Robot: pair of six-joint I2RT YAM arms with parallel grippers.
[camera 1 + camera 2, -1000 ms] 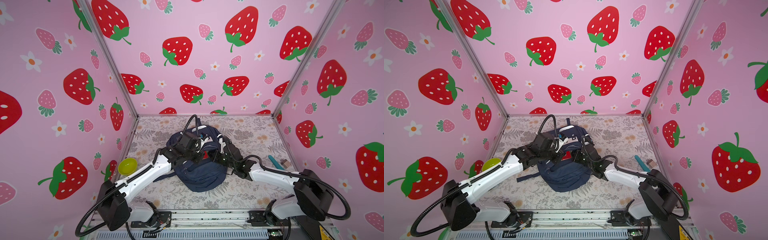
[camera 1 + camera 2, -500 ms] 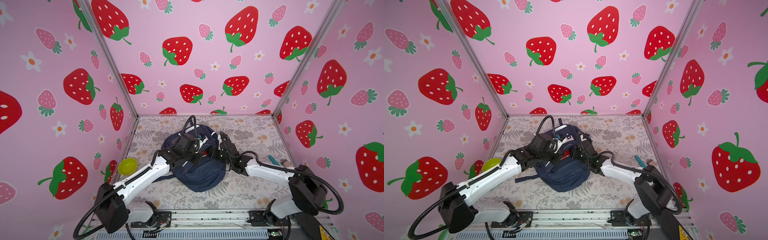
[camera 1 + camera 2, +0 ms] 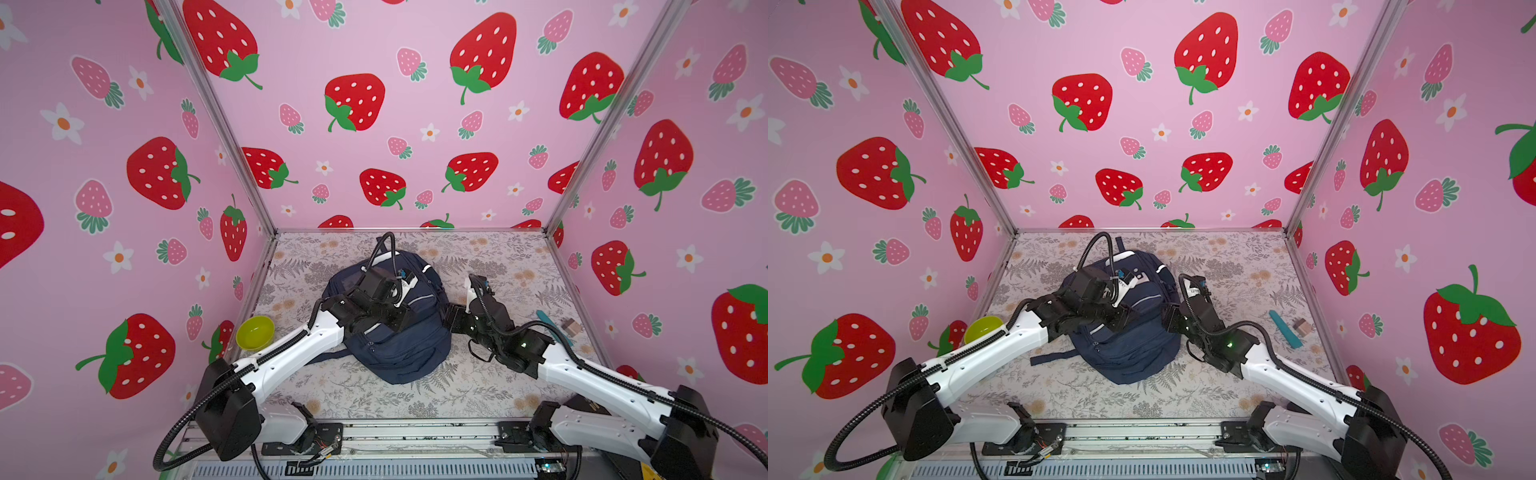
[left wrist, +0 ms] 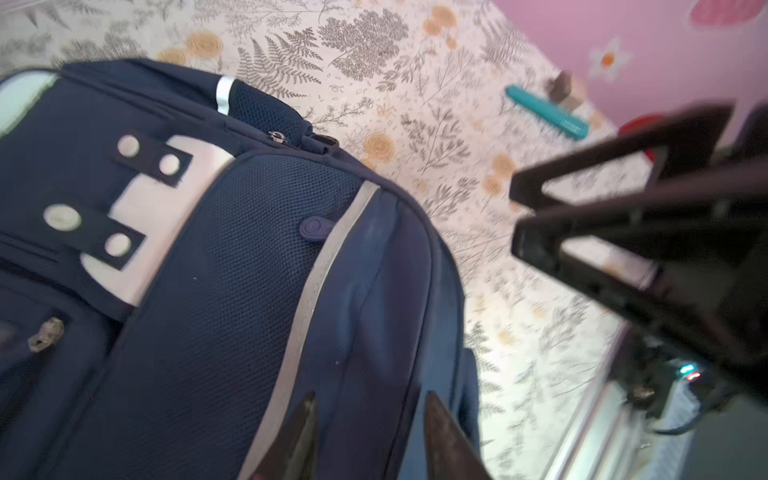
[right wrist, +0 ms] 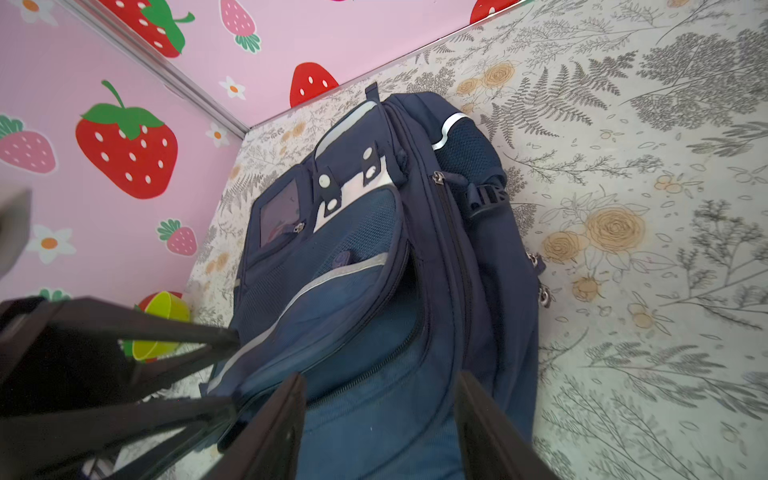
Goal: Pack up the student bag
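Note:
The student bag [image 3: 409,353], a navy blue backpack with thin white stripes, lies flat mid-table in both top views [image 3: 1133,353]. My left gripper [image 3: 401,320] hovers over the bag's upper front. In the left wrist view it [image 4: 370,419] stands open, with bare bag fabric [image 4: 232,270] beyond its fingertips. My right gripper [image 3: 451,319] sits at the bag's right side. In the right wrist view it [image 5: 380,399] is open over the bag [image 5: 374,257], holding nothing. A front pocket gapes along its zip.
A yellow-green bowl [image 3: 254,332] stands by the left wall. A teal stick-like item [image 3: 1285,328] and a small brown block [image 3: 1302,327] lie near the right wall. Pink strawberry walls close in three sides.
Both grippers have opened and let go of the bag. The right arm has drawn back to the right, off the bag. The bag still lies flat.

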